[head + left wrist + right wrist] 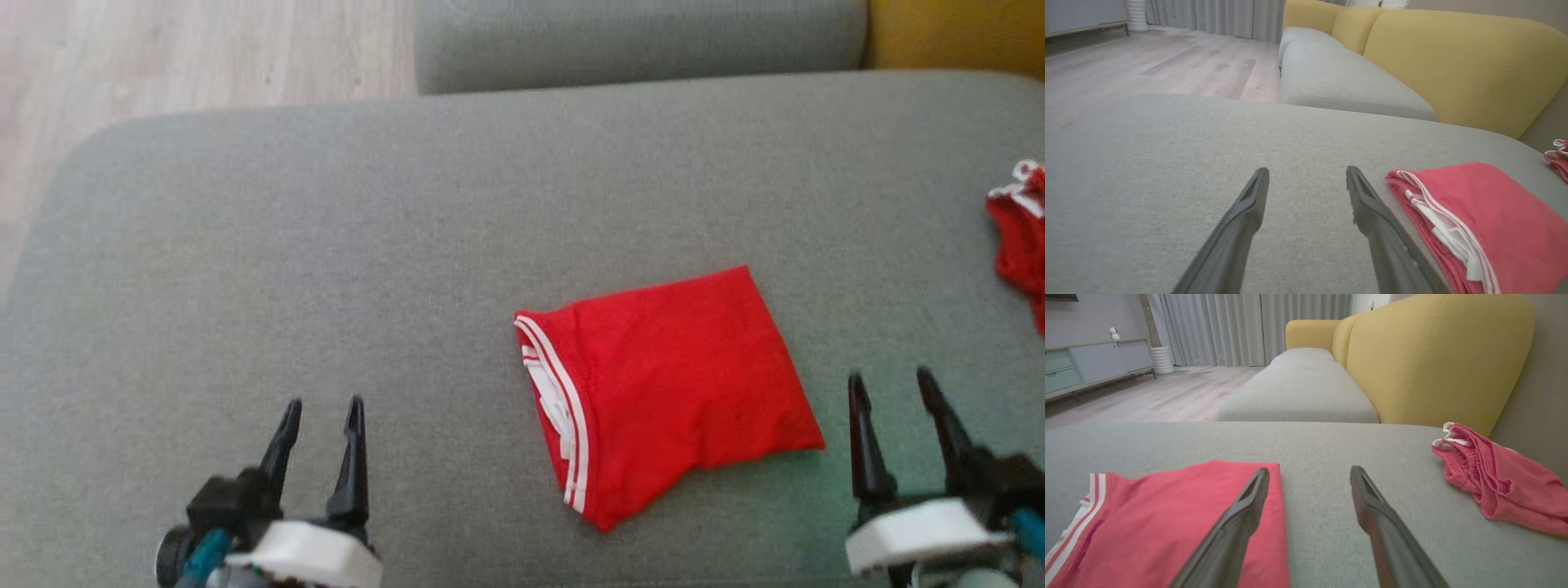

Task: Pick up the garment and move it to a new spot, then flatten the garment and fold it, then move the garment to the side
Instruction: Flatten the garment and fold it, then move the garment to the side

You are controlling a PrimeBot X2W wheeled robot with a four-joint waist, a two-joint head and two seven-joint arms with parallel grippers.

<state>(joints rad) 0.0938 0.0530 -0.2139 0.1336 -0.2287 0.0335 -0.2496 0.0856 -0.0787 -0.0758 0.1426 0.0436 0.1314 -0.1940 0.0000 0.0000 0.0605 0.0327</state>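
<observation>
Head view is showing a folded red garment [678, 384] lying flat on the grey sofa seat [326, 245], right of the seat's middle and toward its near edge. The white-striped hem is facing left, with white inner layers showing at that side, and the folded packet is sitting slightly skewed on the seat. The left claw [324, 400] is hanging at the near left, well apart from the garment, its two dark fingers standing wide with nothing between them. The right claw [888, 374] is hanging at the near right, just beside the garment's right edge, its fingers likewise spread wide and gripping nothing. In the right wrist view one finger of that claw is overlapping the garment's edge; whether it is touching the cloth cannot be told. A second red garment [1020, 237], crumpled and trimmed in white, is lying at the far right of the seat, well apart from the folded one. Another grey cushion [637, 41] is adjoining the seat on the far side, a yellow backrest [955, 33] is rising at the far right, and a pale wooden floor [163, 57] is extending to the far left. Grey curtains [1229, 326] and a low cabinet [1086, 363] are standing in the background.
</observation>
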